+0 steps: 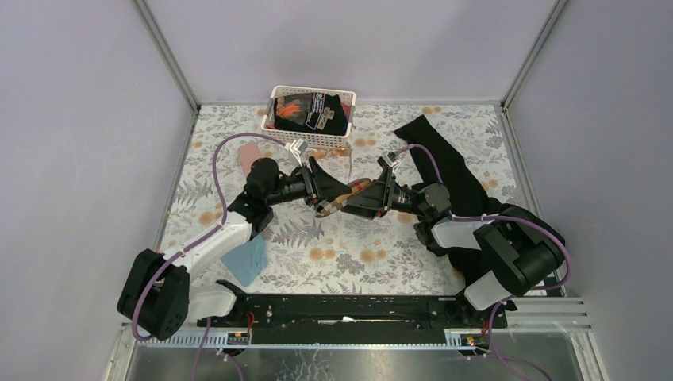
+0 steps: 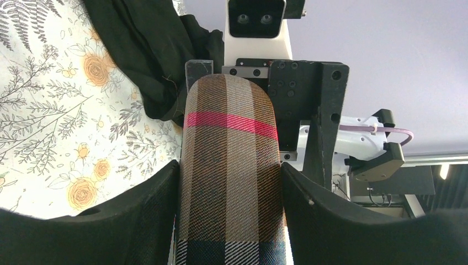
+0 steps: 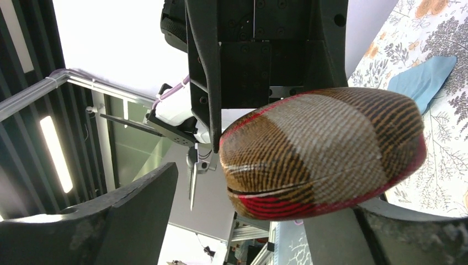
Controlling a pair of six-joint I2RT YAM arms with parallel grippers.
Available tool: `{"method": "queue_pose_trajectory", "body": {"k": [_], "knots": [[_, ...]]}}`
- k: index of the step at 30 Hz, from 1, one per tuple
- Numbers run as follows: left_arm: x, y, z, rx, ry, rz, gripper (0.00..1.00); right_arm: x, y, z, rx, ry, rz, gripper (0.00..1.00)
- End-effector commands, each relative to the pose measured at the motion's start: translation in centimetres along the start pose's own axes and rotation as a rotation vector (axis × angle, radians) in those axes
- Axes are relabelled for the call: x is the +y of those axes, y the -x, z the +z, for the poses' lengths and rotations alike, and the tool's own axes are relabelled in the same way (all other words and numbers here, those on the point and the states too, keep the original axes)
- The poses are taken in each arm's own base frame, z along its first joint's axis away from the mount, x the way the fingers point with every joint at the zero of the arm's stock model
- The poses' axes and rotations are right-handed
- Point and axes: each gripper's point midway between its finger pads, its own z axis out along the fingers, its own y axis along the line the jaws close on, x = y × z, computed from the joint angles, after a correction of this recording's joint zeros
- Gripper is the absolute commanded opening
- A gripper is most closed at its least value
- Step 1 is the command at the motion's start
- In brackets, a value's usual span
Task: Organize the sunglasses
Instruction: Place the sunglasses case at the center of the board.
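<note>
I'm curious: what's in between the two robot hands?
A plaid case, as the top view shows. The left gripper is shut on it, and its other end sits between the open fingers of the right gripper.

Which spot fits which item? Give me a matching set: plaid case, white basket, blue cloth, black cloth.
Things:
1. plaid case
2. white basket
3. blue cloth
4. black cloth

Places:
A. far edge of the table
B. near left of it
C. in the left gripper
D. right side

Pairs: 1-C, 2-A, 3-B, 4-D
</note>
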Motion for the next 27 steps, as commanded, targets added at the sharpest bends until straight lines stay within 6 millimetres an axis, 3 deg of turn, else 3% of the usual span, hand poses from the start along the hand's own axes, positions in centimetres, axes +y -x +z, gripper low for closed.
{"method": "queue_pose_trajectory", "body": {"k": [1,5,7,9,11,13,16,20,27], "knots": [[-1.1,-0.4,-0.2,0.020,-0.024,0.040,0.00,2.4,0.6,-0.2,-0.038,0.074,-0.158,0.87],[0.6,-0.5,-0.5,0.009,0.053,0.062,0.00,0.2,1.9,-1.8,-0.077,-0.048,-0.138,0.89],[4.0,-0.2,-0.8,-0.017,0.217,0.091,0.00,-3.3,3.1,-3.3,-0.105,-0.237,-0.101,0.88],[8.1,-0.5,-1.9,-0.012,0.408,0.102,0.00,-8.6,3.0,-6.9,-0.134,-0.585,-0.069,0.91],[10.5,-1.1,-2.5,-0.015,0.505,0.116,0.00,-10.9,3.3,-10.3,-0.144,-0.840,-0.162,0.94],[12.0,-1.8,-2.6,-0.029,0.572,0.154,0.00,-11.7,3.2,-12.8,-0.131,-0.999,-0.207,0.95],[13.6,-2.9,-2.1,-0.068,0.667,0.232,0.00,-11.7,3.2,-14.2,-0.119,-1.081,-0.240,0.96],[15.5,-4.3,-1.3,-0.169,0.762,0.298,0.00,-11.9,2.9,-14.0,-0.133,-1.061,-0.212,0.96],[19.0,-6.2,-1.4,-0.269,0.874,0.232,0.00,-12.0,3.0,-13.6,-0.143,-1.042,-0.196,0.96]]}}
